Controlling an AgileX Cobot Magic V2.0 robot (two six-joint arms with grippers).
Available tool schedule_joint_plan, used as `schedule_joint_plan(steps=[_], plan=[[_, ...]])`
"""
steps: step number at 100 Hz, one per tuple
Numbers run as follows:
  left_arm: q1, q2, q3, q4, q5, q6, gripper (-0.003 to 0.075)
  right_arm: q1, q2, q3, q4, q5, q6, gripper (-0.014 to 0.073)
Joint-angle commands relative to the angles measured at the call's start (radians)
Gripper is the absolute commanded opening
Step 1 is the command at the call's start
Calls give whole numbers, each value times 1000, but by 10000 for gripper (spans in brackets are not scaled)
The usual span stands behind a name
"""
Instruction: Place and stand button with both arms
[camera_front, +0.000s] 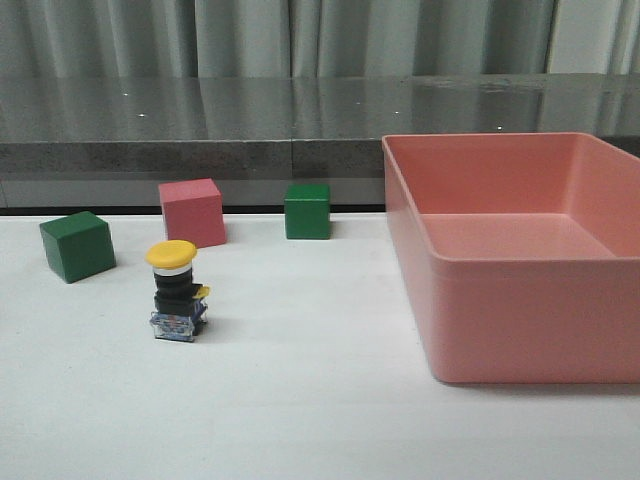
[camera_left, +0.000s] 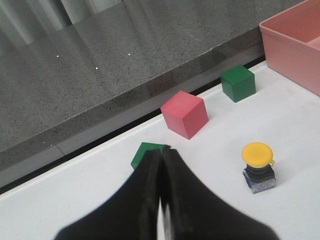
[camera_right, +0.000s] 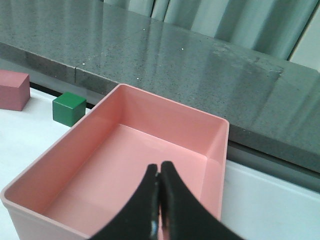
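Bare worktop (camera_front: 310, 400) surrounds the upright button (camera_front: 175, 292); three cubes stand behind it, the pink bin (camera_front: 520, 290) well right.

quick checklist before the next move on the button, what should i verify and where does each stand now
1. Button upright, yellow cap on top: ok.
2. Button apart from the pink cube and the two green cubes: ok.
3. Left pincer empty and shut, above the table away from the button: ok.
4. Right pincer empty and shut, short of the pink bin: ok.
5. Bin holds nothing: ok by the right wrist view.
6. Button steady on its clear base: cannot tell; it looks level in the front view.
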Motion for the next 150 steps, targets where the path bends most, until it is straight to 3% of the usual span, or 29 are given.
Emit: schedule_joint_plan(steps=[1,25,108,127,150], plan=[[4,-77,58,-21,-109,-14,-19,-5,0,-28,6,-72,0,-109],[4,-224,158,-73,-113,-14,-19,-5,0,-28,6,-72,0,-109],[4,-226,188,-45,-157,-14,-19,-5,0,-28,6,-72,0,-109],[41,-247,261,164,-253,-291,-19,-5,0,-28,6,-72,0,-109],[182,-374,363,141,-274,-318,-19,-5,0,-28,6,-72,0,-109]])
